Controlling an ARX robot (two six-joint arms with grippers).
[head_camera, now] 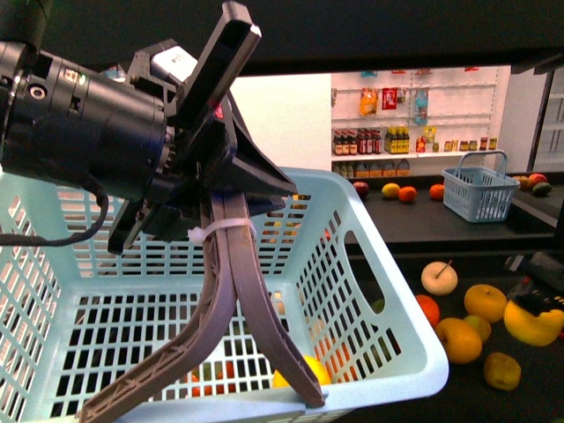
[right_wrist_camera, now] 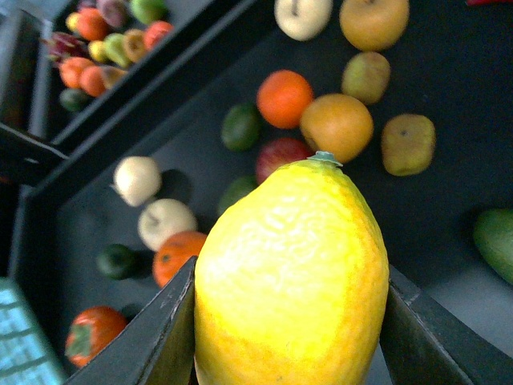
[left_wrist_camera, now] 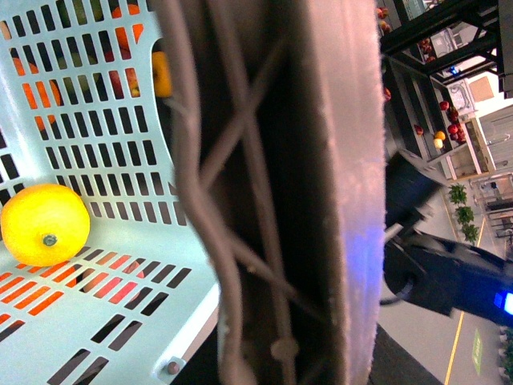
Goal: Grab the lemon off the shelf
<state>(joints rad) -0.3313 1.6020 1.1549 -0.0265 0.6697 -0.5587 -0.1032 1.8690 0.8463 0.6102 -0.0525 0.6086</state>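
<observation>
My right gripper [right_wrist_camera: 290, 321] is shut on the lemon [right_wrist_camera: 292, 269], a bright yellow oval fruit held between both fingers [right_wrist_camera: 152, 345] above the shelf's black tray deck [right_wrist_camera: 449, 96]. In the front view the lemon [head_camera: 531, 323] shows at the far right, over the deck [head_camera: 458, 397]. My left gripper [head_camera: 218, 201] is shut on the brown basket handle [head_camera: 240, 295] and holds up the light-blue basket [head_camera: 388, 291] close to the camera. The handle [left_wrist_camera: 321, 200] fills the left wrist view, beside the basket floor [left_wrist_camera: 104, 321].
A round yellow fruit with a stem dimple [left_wrist_camera: 44, 224] lies in the basket. Oranges [right_wrist_camera: 284, 98], pale apples [right_wrist_camera: 138, 180], limes [right_wrist_camera: 240, 126] and other fruit lie on the deck. A small blue basket [head_camera: 478, 189] stands on a rear deck; white grocery shelves [head_camera: 414, 123] stand behind.
</observation>
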